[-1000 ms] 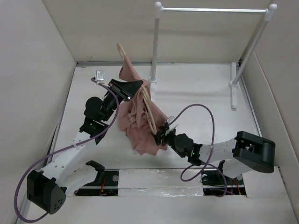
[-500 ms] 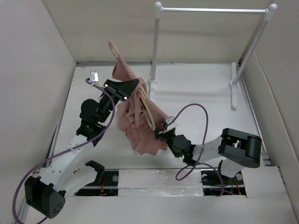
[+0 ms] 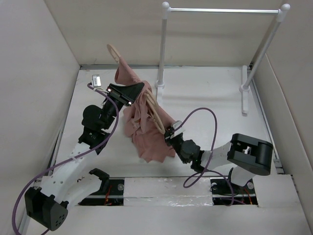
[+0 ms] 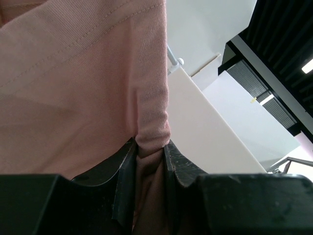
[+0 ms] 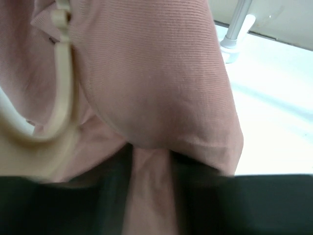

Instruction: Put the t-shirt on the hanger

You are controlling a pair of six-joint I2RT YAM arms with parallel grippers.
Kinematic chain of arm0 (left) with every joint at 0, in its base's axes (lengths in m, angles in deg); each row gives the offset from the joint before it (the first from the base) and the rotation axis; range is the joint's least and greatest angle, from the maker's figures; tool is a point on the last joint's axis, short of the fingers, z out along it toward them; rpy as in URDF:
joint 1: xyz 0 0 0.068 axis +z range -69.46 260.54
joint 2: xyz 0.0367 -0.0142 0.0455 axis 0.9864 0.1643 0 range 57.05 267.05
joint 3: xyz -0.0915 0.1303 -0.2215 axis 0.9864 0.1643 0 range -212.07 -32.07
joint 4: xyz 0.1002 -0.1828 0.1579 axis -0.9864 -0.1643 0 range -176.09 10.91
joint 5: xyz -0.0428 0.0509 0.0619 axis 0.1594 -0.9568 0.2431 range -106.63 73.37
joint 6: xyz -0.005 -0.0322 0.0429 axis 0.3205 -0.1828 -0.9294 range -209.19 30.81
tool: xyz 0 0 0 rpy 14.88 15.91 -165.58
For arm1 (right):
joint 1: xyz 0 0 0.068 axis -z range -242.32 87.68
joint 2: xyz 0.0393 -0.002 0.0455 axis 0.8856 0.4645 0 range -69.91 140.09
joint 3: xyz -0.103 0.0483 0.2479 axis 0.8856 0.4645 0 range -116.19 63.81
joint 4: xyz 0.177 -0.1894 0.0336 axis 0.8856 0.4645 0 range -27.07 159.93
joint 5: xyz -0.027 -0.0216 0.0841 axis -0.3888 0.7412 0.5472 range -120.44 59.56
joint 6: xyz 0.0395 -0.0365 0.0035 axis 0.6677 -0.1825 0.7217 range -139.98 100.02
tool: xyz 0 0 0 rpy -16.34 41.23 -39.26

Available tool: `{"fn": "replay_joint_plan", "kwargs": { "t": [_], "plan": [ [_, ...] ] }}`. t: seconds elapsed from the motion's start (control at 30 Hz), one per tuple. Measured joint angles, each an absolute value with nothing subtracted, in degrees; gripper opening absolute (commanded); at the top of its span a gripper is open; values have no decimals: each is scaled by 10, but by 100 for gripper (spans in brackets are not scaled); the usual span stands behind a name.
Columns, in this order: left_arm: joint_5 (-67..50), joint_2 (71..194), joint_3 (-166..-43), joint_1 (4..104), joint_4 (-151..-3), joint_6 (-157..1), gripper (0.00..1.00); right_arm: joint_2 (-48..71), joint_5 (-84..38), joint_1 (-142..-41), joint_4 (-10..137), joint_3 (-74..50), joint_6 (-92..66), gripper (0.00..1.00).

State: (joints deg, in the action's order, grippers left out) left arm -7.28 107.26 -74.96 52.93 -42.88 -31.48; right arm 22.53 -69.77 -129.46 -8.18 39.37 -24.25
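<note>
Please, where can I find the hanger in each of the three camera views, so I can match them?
Top external: the hanger sits in the centre, across the pink t-shirt, one end up-left.
Left wrist: not in it.
Right wrist: at the left edge, one curved end.
Shared landmark: the pink t-shirt, in all three.

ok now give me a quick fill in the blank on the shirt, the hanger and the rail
The crumpled fabric t-shirt pinched by the left gripper is ___ in colour.
The rounded ___ of the thin beige curved hanger sticks out above the fabric.
The white tubular rail stand has ___ hanging on it.
Missing words: pink; end; nothing
</note>
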Motion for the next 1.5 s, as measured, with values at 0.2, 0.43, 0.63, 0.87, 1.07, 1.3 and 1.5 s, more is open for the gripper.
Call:
{"fn": "replay_joint_plan", "kwargs": {
  "t": [0.2, 0.43, 0.63, 0.87, 1.07, 1.3, 1.5],
  "plan": [
    [-82, 1063, -750, 529, -429, -315, 0, 222, -676, -1276, -82, 386, -239, 0],
    [-77, 1060, -750, 541, -439, -305, 0, 124, -627, -1275, -87, 444, -182, 0],
    [-82, 1065, -760, 552, -446, -303, 0, -3, -567, -1272, -58, 485, -116, 0],
    [-90, 1097, -805, 552, -429, -299, 0, -73, -499, -1281, 50, 490, -47, 0],
    [-102, 1125, -854, 551, -428, -307, 0, -144, -474, -1312, 180, 500, 6, 0],
    [-126, 1144, -880, 551, -433, -328, 0, -197, -438, -1318, 255, 508, 57, 0],
    [-150, 1183, -880, 550, -412, -344, 0, -200, -395, -1338, 303, 498, 76, 0]
  ]
}}
